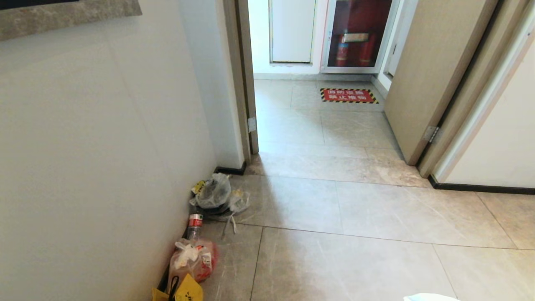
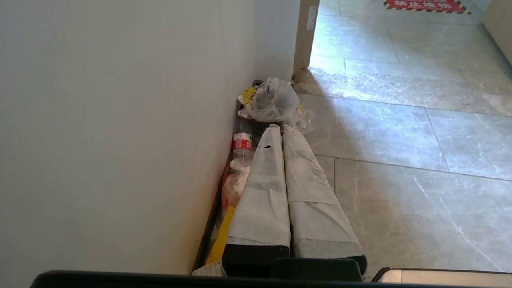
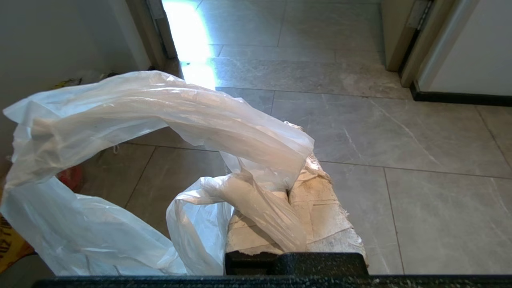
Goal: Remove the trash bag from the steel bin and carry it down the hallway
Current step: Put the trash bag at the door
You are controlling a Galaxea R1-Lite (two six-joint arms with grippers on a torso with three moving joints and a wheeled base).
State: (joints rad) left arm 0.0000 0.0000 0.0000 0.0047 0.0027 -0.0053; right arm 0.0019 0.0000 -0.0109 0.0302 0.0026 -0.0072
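The trash bag (image 3: 160, 104), thin, white and crinkled, hangs from my right gripper (image 3: 291, 140). Its tape-wrapped fingers are shut on one twisted loop handle, and the rest of the bag billows out over the floor beside them. A sliver of the bag (image 1: 430, 297) shows at the bottom edge of the head view. My left gripper (image 2: 280, 127) is shut with nothing in it and points along the left wall. The steel bin is out of view. The glossy grey-beige tiles of the hallway (image 1: 334, 209) stretch ahead.
Litter lies along the left wall: a clear bag of rubbish (image 1: 213, 191), a red-labelled bottle (image 1: 194, 223), a bag with red contents (image 1: 193, 259) and a yellow tote (image 1: 188, 289). Ahead are a doorway, an open door (image 1: 434, 71), a fire-extinguisher cabinet (image 1: 357, 37) and a red floor sign (image 1: 348, 95).
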